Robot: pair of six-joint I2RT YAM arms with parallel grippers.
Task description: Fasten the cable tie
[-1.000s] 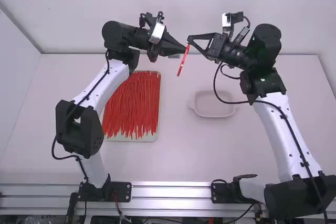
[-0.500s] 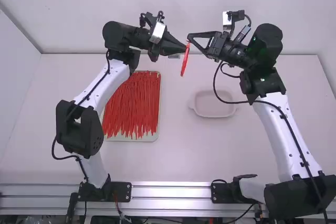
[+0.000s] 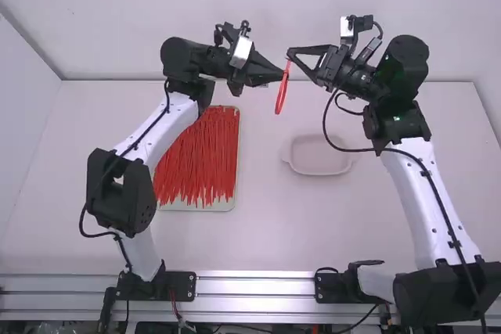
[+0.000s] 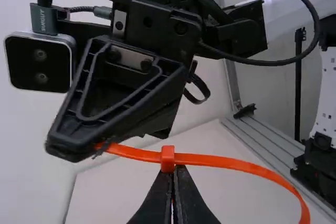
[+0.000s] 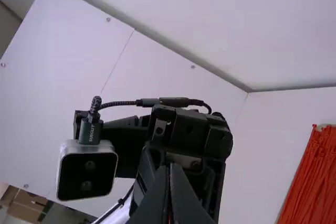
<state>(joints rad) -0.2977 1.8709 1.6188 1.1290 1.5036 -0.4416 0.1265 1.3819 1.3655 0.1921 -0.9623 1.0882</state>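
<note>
Pinching cable tie (image 3: 280, 95) aloft near dish (image 3: 317, 171) with left hand (image 3: 281, 76) and right hand (image 3: 290, 54) clamped shut | likely light, springy | hold beside head (image 4: 167, 157)

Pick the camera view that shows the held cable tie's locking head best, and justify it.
The left wrist view: the cable tie runs across it, its head just above the left gripper. The high view gives it as a small red loop between both grippers. In the right wrist view the right gripper hides it.
</note>
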